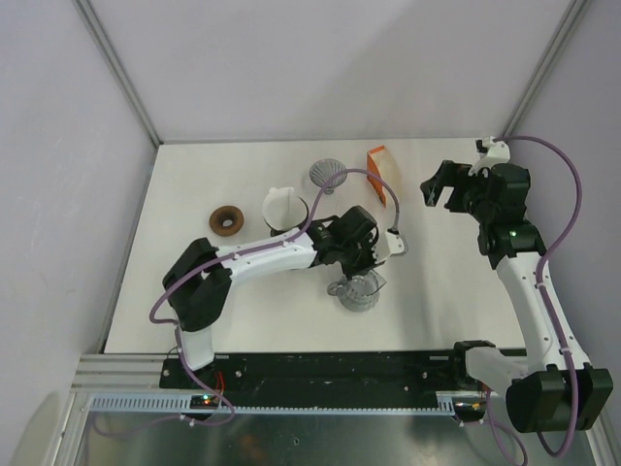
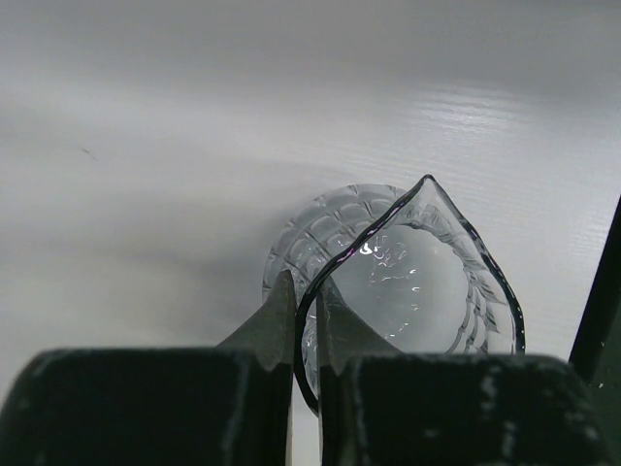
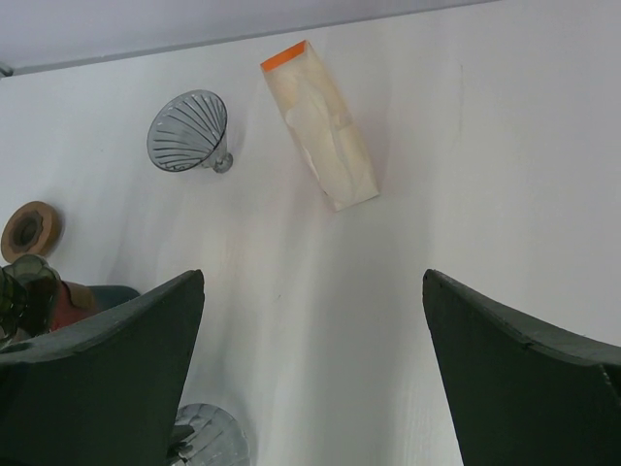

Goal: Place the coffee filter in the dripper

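The dripper (image 1: 328, 175) is a smoky grey ribbed cone standing upright at the back of the table, also in the right wrist view (image 3: 189, 131). The coffee filters sit in a clear packet with an orange top (image 1: 378, 175) (image 3: 320, 126) just right of it. My right gripper (image 1: 437, 189) (image 3: 312, 277) hangs open and empty above the table, right of the packet. My left gripper (image 1: 374, 262) (image 2: 303, 286) is shut on the rim of a clear glass pitcher (image 1: 359, 289) (image 2: 408, 282), one finger inside and one outside.
A white cup-like piece (image 1: 281, 206) and a brown ring (image 1: 228, 220) (image 3: 29, 228) lie left of the dripper. The glass pitcher (image 3: 209, 442) shows at the bottom of the right wrist view. Walls close the table at the back and both sides.
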Controlling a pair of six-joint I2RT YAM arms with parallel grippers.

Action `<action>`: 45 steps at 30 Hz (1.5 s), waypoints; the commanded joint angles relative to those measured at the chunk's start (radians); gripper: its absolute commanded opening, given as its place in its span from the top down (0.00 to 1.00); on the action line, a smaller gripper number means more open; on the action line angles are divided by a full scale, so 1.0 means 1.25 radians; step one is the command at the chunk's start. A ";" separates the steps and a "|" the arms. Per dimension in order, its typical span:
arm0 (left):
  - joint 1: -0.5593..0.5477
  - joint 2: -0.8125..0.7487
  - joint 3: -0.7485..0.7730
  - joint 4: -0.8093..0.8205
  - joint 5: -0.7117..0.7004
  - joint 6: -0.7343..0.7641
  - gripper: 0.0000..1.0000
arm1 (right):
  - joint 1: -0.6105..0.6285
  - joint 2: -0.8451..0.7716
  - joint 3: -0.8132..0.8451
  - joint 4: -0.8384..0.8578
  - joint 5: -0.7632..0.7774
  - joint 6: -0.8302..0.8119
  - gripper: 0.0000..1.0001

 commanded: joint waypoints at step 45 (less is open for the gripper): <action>0.155 -0.276 0.331 -0.193 0.007 -0.028 0.28 | -0.008 -0.022 -0.031 0.023 -0.036 -0.005 0.01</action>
